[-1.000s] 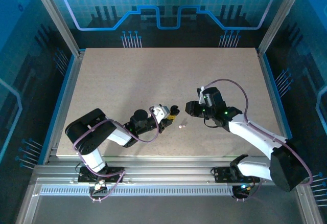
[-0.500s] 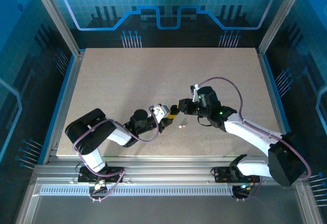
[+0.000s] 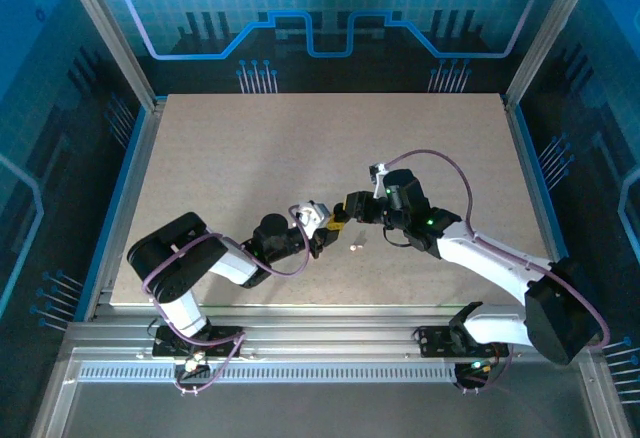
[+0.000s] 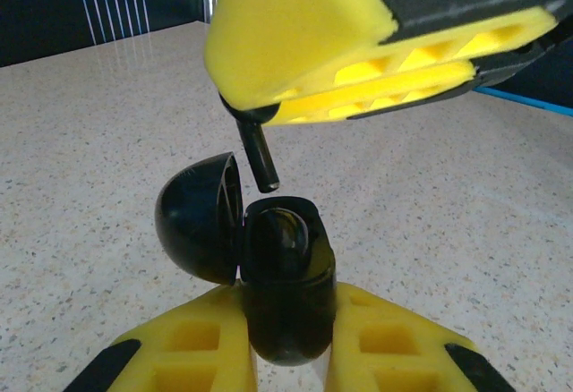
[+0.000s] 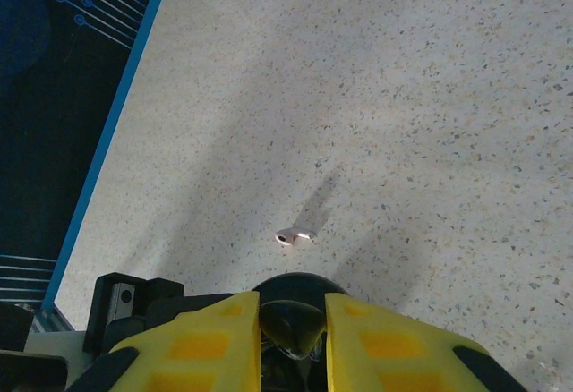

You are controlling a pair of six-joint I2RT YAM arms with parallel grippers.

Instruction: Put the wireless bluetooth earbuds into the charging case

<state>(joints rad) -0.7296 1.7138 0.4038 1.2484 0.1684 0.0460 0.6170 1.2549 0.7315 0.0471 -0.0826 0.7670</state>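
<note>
Across the middle of the top view, a speckled beige surface [image 3: 300, 148]. Reaching in from the lower left, the left arm [image 3: 200, 258]; from the lower right, the right arm [image 3: 480, 253]; both converging just below the centre of the frame, ends close together.

At the bottom of the left wrist view, the left pincer [image 4: 288, 311], clenched on the base of the charging case [image 4: 282, 267], one yellow finger on either side. At the top of that same view, the right pincer [image 4: 255, 106], angled in from the upper right and clamped on a black earbud [image 4: 260, 155]. Along the bottom edge of the right wrist view, the right pincer [image 5: 286, 313] with something dark pinched between its yellow fingers.

Black, rounded case held upright at mid-frame, its domed lid [image 4: 197, 222] swung open to the left. Earbud stem pointing down, tip just above the open mouth of the case, not yet inside.

Smallest of all, a whitish-pink earbud [image 5: 294, 235] lying loose on the surface at the centre of the right wrist view. In the top view, the same whitish-pink earbud [image 3: 354, 248] just lower right of the meeting pincers
</note>
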